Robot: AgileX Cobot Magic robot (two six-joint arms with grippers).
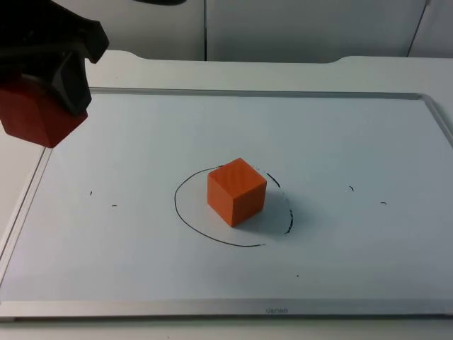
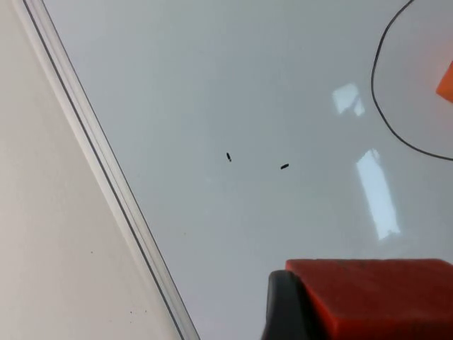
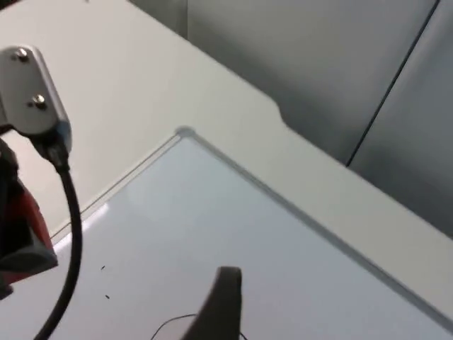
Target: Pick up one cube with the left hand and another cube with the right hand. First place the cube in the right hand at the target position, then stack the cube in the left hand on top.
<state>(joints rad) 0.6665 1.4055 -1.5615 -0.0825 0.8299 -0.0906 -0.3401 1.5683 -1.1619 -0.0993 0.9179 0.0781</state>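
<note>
An orange cube point(image 1: 236, 191) rests on the white board inside a hand-drawn black circle point(image 1: 185, 219), a little right of its centre. A corner of the orange cube point(image 2: 446, 81) and part of the circle's line point(image 2: 382, 106) appear in the left wrist view. My left gripper point(image 1: 49, 106) hangs above the board's far left corner, shut on a red cube point(image 1: 35, 117). The left wrist view has the red cube point(image 2: 382, 297) against a black finger point(image 2: 283, 308). My right gripper point(image 3: 223, 312) is raised high off to the right, and from there the red cube point(image 3: 32, 227) is seen at a distance.
The white board's metal frame point(image 1: 21, 205) runs along the left side, with bare table beyond it. Small black pen marks point(image 1: 102, 200) lie left of the circle and others point(image 1: 368, 196) to its right. The grey partition wall point(image 1: 283, 28) closes the far side.
</note>
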